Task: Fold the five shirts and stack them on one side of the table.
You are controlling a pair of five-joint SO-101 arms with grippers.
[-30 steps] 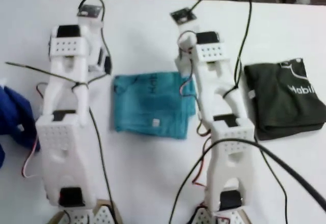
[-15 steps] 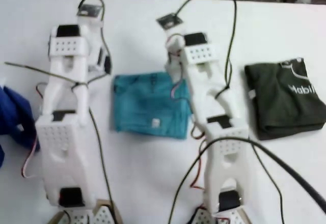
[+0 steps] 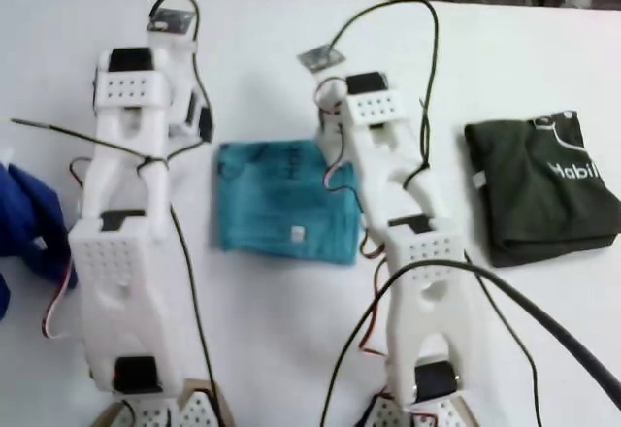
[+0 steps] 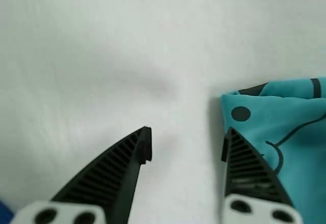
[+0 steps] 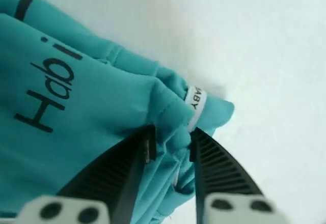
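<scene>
Crosswise lies teal shirt (image 3: 283, 206), right jaws pinching.

Table (image 3: 272, 49), teal shirt (image 3: 281, 209), black shirt (image 3: 539, 194) (folded)

The right arm (image 3: 388, 170) has swung toward the left of the high frame over the last second: its upper white block, formerly close to the dark folded shirt (image 3: 539, 194), now sits nearer the frame's centre, with a wider strip of bare desk (image 3: 456, 87) between them. The black cable (image 3: 432, 49) arching over the arm has shifted left with it. The right tool (image 5: 170, 145), pinching a fold of the teal shirt (image 3: 281, 209), has drawn the shirt's right edge leftward, so the cloth now spans less of the frame.
</scene>
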